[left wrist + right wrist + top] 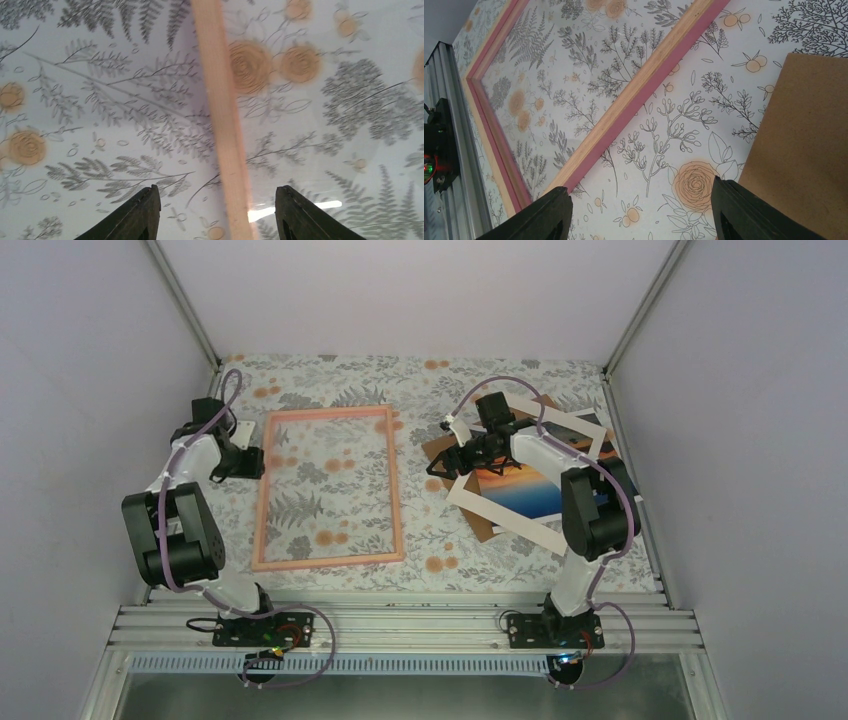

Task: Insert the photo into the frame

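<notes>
The frame (395,490) lay flat on the flowery tablecloth (430,380), on the left half of the table. It had nothing in it. The flowers of the cloth showed right through its clear pane.

The photo (525,492) was well apart from it, over on the right side of the table. Its orange sky and blue water showed through the hole in a white mat border (500,512). A brown board (804,150) lay under that pile. The right arm hid part of the photo from above.

The left gripper (217,189) was by the frame's left edge. Its two fingers were spread, with the frame's thin wooden side between them. Neither finger looked to be touching the wood, so it was holding nothing.

The right gripper (641,186) hung over the cloth between the frame and the brown board. Its fingers were spread wide too, with nothing between them.

So the job looked to be near its start. The frame seemed laid out and ready, but the photo had not been picked up. What was left was likely the main part: get the photo out of its pile, carry it across, and lay it inside the frame.
</notes>
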